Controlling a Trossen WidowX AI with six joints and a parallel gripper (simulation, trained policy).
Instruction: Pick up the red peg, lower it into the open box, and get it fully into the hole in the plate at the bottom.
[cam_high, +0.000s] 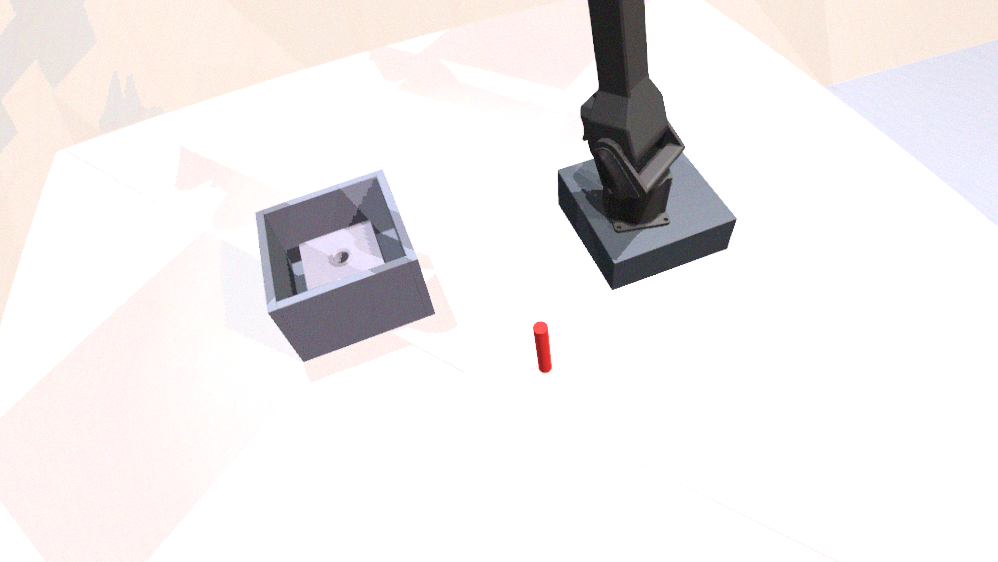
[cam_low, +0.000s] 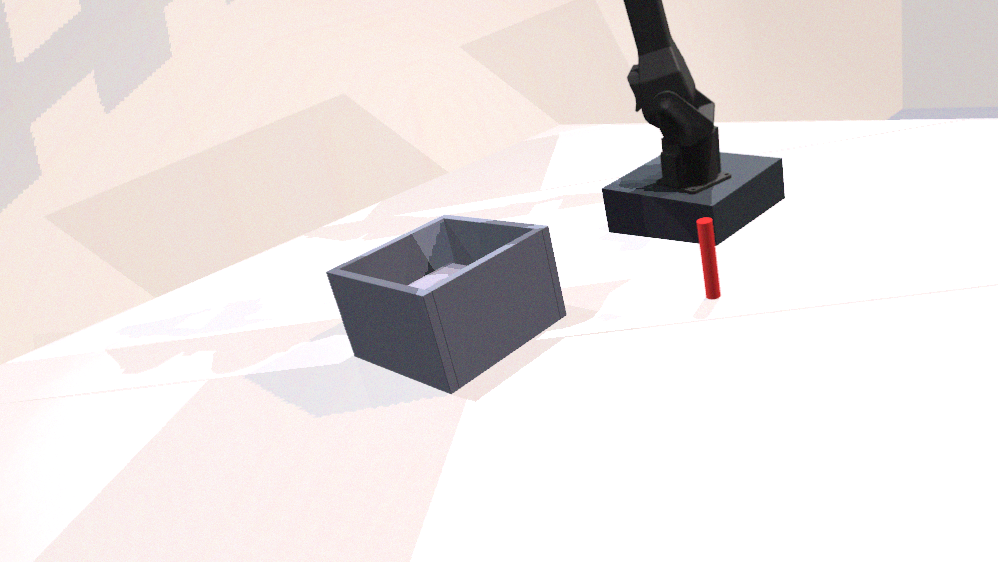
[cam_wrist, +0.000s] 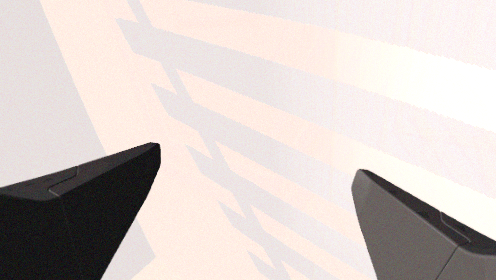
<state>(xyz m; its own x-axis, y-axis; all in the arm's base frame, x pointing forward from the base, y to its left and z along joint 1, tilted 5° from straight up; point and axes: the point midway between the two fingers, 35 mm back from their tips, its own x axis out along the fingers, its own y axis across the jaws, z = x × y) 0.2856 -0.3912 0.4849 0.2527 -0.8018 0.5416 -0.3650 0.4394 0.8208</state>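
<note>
The claw (cam_wrist: 257, 166) is nearest in the wrist view, its two dark fingertips wide apart with only pale, shadow-striped background between them. From the exterior camera, an open grey box (cam_high: 351, 300) (cam_low: 499, 300) is nearest, toward nine o'clock on the white table (cam_high: 628, 418) (cam_low: 698, 432). Farther back, toward two o'clock, the red peg (cam_high: 543, 349) (cam_low: 708, 259) stands on end, well apart from the box. It is a slim, straight cylinder, probably light and stiff, perhaps slippery, and easily tipped by a nudge. The upper half looks the best place to grip, squarely across, leaving the lower end free for the hole. Behind it, toward one o'clock, the black arm (cam_high: 625, 118) (cam_low: 663, 73) rises from a dark base block (cam_high: 673, 268) (cam_low: 750, 198).
</note>
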